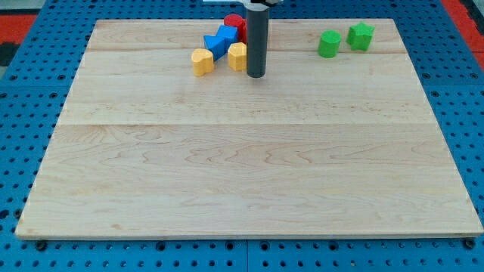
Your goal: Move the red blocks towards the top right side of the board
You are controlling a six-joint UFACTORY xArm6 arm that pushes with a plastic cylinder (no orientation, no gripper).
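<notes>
A red block sits near the view's top, left of centre, partly hidden behind my rod; whether there is a second red block behind the rod cannot be told. Two blue blocks lie just below and left of it. A yellow block sits just left of the rod, and another yellow block lies further left. My tip rests on the board just right of the nearer yellow block and below the red block.
Two green blocks stand at the view's top right, one left of the other. The wooden board lies on a blue pegboard surface.
</notes>
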